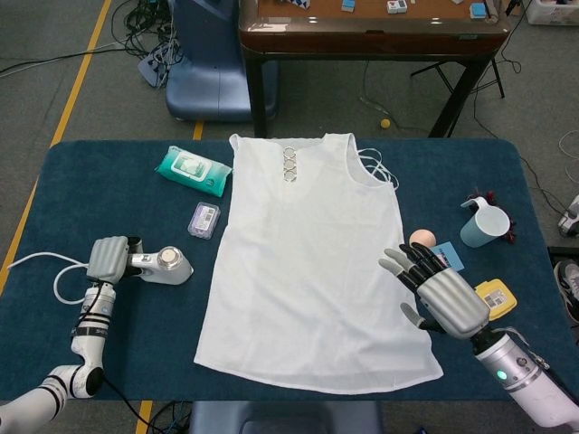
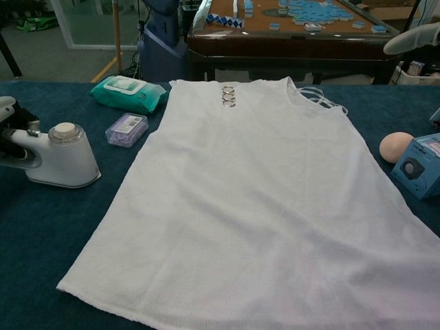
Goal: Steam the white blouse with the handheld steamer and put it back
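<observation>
The white blouse (image 1: 308, 262) lies flat in the middle of the blue table (image 1: 90, 181), neckline at the far side; the chest view shows the blouse (image 2: 254, 192) spread wide. The white handheld steamer (image 1: 166, 265) stands on the table left of the blouse's middle, and my left hand (image 1: 109, 259) grips its handle. From the chest, the steamer (image 2: 60, 155) sits at the far left with only a sliver of that hand at the frame edge. My right hand (image 1: 441, 294) hovers open with fingers spread over the blouse's right edge, holding nothing.
A green wipes pack (image 1: 192, 170) and a small clear box (image 1: 204, 220) lie left of the blouse. A mug (image 1: 484, 224), a peach ball (image 1: 422, 240), a blue box (image 2: 419, 165) and a yellow-green item (image 1: 496, 297) sit on the right. The steamer's white cable (image 1: 41, 271) trails left.
</observation>
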{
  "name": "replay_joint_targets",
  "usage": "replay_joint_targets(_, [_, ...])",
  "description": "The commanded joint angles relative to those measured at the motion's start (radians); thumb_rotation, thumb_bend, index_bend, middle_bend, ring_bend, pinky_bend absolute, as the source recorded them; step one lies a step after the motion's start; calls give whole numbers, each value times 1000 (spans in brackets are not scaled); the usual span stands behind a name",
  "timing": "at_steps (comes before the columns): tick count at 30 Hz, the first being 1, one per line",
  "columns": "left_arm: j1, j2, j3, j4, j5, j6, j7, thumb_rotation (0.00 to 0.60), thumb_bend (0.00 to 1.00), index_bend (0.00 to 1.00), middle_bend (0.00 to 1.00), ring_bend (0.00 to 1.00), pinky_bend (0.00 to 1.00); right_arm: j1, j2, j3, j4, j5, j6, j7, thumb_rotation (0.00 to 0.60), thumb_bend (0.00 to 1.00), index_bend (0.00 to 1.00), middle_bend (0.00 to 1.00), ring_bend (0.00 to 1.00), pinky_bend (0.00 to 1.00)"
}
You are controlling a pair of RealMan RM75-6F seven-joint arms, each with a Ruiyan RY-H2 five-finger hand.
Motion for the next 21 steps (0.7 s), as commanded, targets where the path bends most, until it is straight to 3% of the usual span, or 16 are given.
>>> replay_joint_targets(1, [3, 9, 3, -10, -4, -20, -10, 600, 208, 491, 472, 384, 469, -11, 6, 6, 3, -1, 7, 8, 600, 456, 0, 80, 0, 20])
replay_joint_targets(3, [6, 22, 5, -29, -6, -30, -6, 600, 181, 284, 348, 261, 406, -15, 6, 9, 7, -1, 7, 14, 600, 455, 0, 80, 0, 20])
replay_joint_targets(5, [10, 41, 6, -59, -11, -37, 11, 600, 157, 139, 241, 175, 352, -17, 5, 13, 13, -1, 3, 19, 600, 455, 0, 80, 0, 21])
replay_joint_targets(8, [17, 71, 4, -112, -21, -39, 40, 600, 131, 7, 114, 70, 270, -20, 1, 21, 21, -1, -1, 28, 600, 455, 0, 80, 0, 21])
replay_joint_targets(14, [39, 121, -1, -206, -31, -4, 90, 600, 83, 0, 9, 0, 191, -33, -5, 37, 51, 11, 3, 59, 600, 455, 0, 80, 0, 21])
replay_joint_targets(21, [81, 184, 6, -315, -30, 58, 137, 600, 56, 0, 0, 0, 171, -59, -10, 44, 99, 44, 6, 101, 600, 455, 0, 80, 0, 21])
